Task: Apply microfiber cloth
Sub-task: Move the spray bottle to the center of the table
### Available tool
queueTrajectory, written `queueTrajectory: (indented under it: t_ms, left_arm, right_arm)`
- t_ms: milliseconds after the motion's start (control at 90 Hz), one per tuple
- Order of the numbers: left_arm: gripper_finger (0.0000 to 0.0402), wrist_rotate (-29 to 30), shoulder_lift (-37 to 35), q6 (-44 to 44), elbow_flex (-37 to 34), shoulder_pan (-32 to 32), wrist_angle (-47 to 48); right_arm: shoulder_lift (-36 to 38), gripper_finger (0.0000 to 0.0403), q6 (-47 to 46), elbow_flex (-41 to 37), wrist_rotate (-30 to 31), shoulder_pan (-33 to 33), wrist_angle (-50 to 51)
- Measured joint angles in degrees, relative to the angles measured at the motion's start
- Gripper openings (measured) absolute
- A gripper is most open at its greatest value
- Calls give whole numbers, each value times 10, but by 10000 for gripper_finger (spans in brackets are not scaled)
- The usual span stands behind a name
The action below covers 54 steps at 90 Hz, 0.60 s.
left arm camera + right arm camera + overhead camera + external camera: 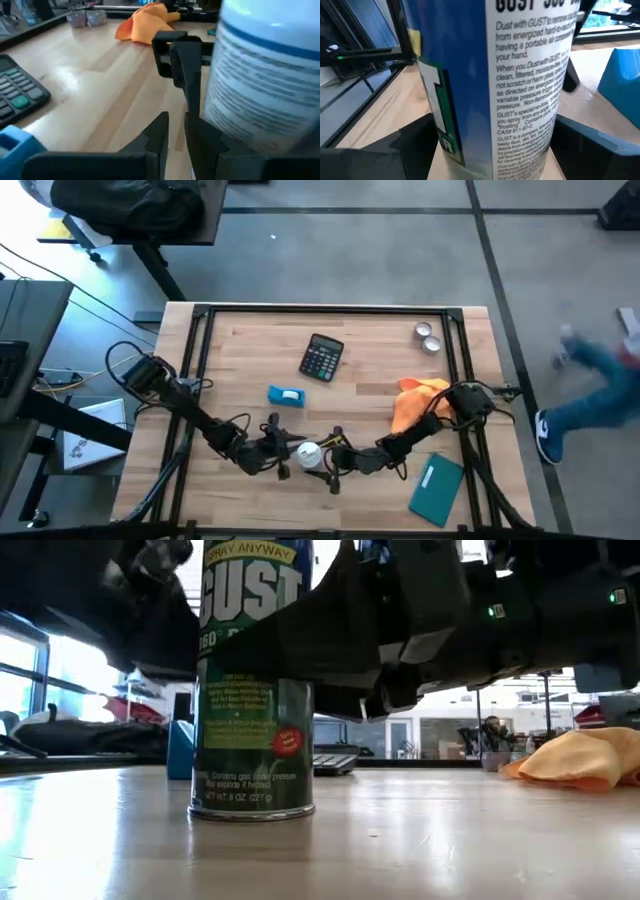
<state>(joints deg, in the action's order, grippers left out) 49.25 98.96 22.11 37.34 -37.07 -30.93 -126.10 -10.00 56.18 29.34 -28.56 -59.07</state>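
Pale wooden table top (pixel 250 370), framed by a dark metal rail, carries every object; the upright green-and-white aerosol duster can (pixel 309 454) near its front edge serves as the landmark. Behind the can lie a small blue box (pixel 286 395) and, farther back, a black calculator (pixel 322 356). Well apart from the can, toward the table's right side, rests the crumpled bright orange microfiber cloth (pixel 415 403), untouched by either gripper; beyond it, near the far right corner, stand two small round metal tins (pixel 428 337). A flat teal booklet (pixel 436 489) lies to the can's right near the front edge.

High view: the left gripper (pixel 281 452) reaches the can from one side and the right gripper (pixel 333 463) from the other; finger positions cannot be read here.

Low view: the can (pixel 252 690) stands on its base, with dark arm parts overhead and the cloth (pixel 580 758) in a low heap on the table to one side; only this view shows the can's base flat on the wood.

Left wrist view: the left gripper (pixel 172 127) has its fingers nearly together beside the can (pixel 267 75), grasping nothing; the cloth (pixel 146 24) shows beyond.

Right wrist view: the right gripper (pixel 495 145) has its fingers spread wide, the can (pixel 495 75) standing between them; contact cannot be told.
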Motion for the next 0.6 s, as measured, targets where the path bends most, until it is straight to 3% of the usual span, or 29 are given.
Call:
queueTrajectory:
  t_ms: [278, 444, 600]
  left_arm:
    - [46, 89, -71, 128, 0, -46, 210]
    - [46, 99, -72, 152, 0, -61, 220]
    - [46, 97, -57, 175, -9, -60, 212]
  right_arm:
    - [0, 284, 15, 0, 8, 5, 0]
    - [0, 269, 15, 0, 15, 17, 0]
    - [0, 280, 44, 0, 64, 33, -10]
